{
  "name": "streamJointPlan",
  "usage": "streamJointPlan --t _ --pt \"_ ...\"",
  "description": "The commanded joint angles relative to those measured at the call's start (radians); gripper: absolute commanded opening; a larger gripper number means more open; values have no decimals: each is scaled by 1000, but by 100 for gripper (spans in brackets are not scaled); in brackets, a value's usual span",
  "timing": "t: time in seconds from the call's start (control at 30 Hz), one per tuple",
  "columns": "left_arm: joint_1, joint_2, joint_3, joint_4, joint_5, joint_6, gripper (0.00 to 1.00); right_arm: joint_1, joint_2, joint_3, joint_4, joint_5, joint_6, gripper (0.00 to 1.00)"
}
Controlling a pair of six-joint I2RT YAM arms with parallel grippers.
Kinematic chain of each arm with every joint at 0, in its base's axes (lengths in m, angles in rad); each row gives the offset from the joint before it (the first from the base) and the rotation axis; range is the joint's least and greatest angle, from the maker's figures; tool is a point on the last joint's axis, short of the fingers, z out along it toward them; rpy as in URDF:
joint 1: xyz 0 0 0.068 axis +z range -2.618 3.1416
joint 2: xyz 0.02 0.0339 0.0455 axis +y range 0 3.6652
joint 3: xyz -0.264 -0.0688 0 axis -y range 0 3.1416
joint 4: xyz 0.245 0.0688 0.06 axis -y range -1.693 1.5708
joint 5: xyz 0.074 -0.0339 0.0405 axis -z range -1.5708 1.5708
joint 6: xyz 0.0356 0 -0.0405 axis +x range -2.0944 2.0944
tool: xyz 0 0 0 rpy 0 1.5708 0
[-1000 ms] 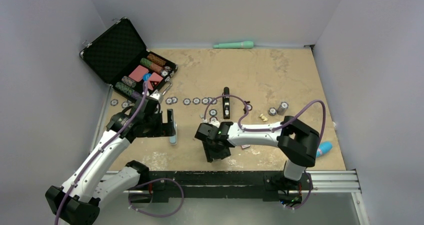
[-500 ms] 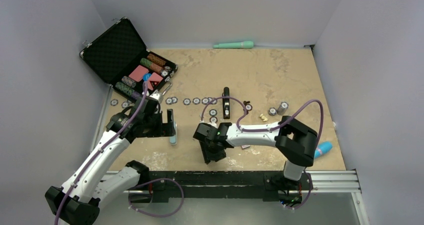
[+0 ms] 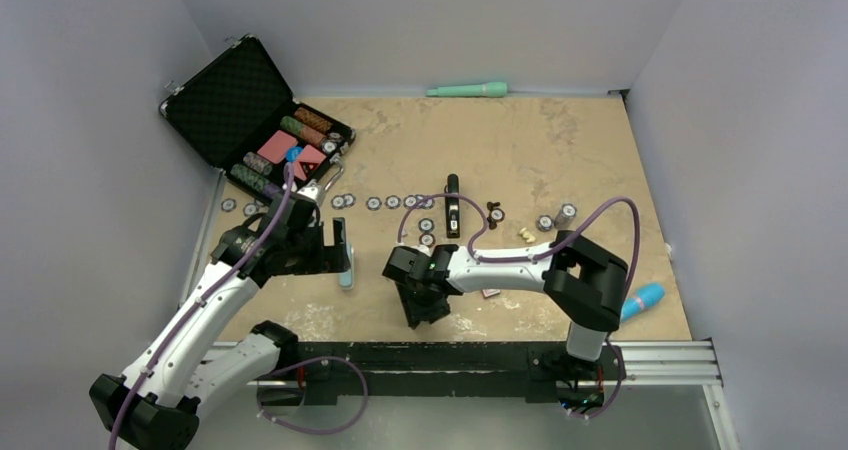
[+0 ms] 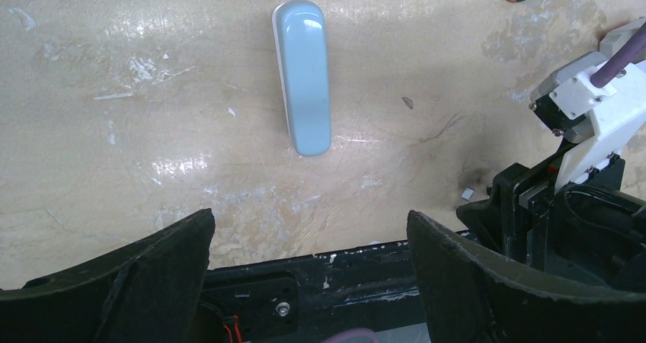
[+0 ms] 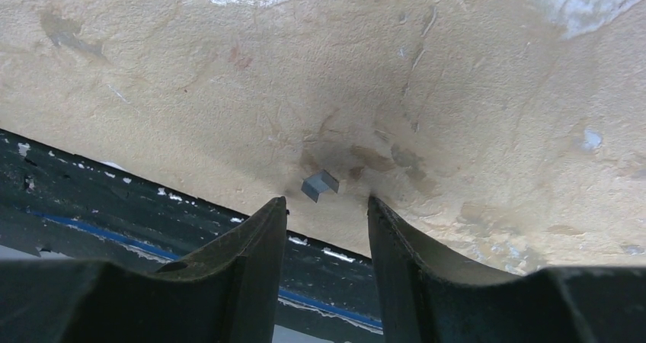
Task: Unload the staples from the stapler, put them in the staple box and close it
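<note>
Silvery-grey metal strip of staples [image 5: 320, 184] lies on the tan table [image 5: 457, 91] by its near edge, just off the tips of the right gripper [image 5: 324, 209], which is parted and empty. Featherlight, stiff, probably slippy, so I'd pinch its long sides. Slim black desk stapler [image 3: 452, 210] sits well apart.

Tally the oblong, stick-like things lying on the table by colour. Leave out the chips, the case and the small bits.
Black: 1, the stapler
Pale teal: 1, the bar
Green: 1, the stick at the far edge
Bright blue: 1, the cylinder on the right
Total: 4
</note>
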Motion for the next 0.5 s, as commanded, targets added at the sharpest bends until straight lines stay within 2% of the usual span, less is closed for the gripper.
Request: streamJointPlan --t 0.0,0.47 --pt "-6 -14 3 0 -17 -11 100 3 35 45 -18 59 -45 47" --pt "-5 -30 11 -13 -56 -21 100 16 16 63 -1 122 -183 47"
